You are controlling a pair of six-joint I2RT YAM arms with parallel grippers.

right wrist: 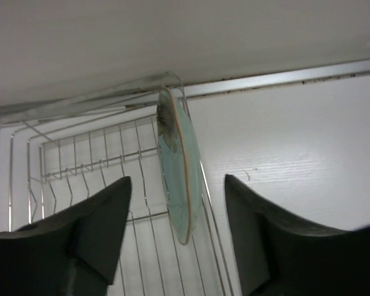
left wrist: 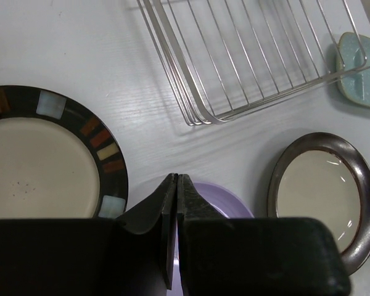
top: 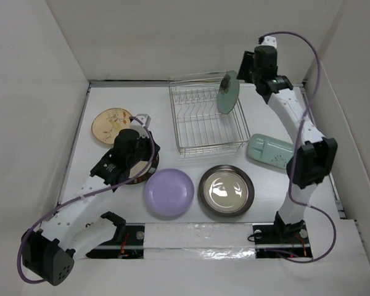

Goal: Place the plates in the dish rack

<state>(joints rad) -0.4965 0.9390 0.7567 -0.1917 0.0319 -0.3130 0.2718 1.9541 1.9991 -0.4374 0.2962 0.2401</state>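
The silver wire dish rack [top: 200, 123] stands at the table's back centre. The pale green round plate [top: 227, 92] stands on edge at the rack's right side [right wrist: 179, 166]. My right gripper [top: 243, 75] is open, its jaws above and to the right of that plate and clear of it [right wrist: 177, 179]. My left gripper [top: 145, 161] is shut and empty over the cream plate with a dark brown rim [left wrist: 31, 166]. The lavender plate [top: 168, 192], dark metallic-rimmed plate [top: 226, 190], tan floral plate [top: 108, 124] and pale green divided tray [top: 270, 151] lie flat on the table.
White walls enclose the table on the left, back and right. The rack's near corner [left wrist: 200, 114] lies just ahead of my left gripper [left wrist: 176, 177]. The lavender plate [left wrist: 228, 200] and metallic-rimmed plate [left wrist: 324, 191] lie below it, to the right.
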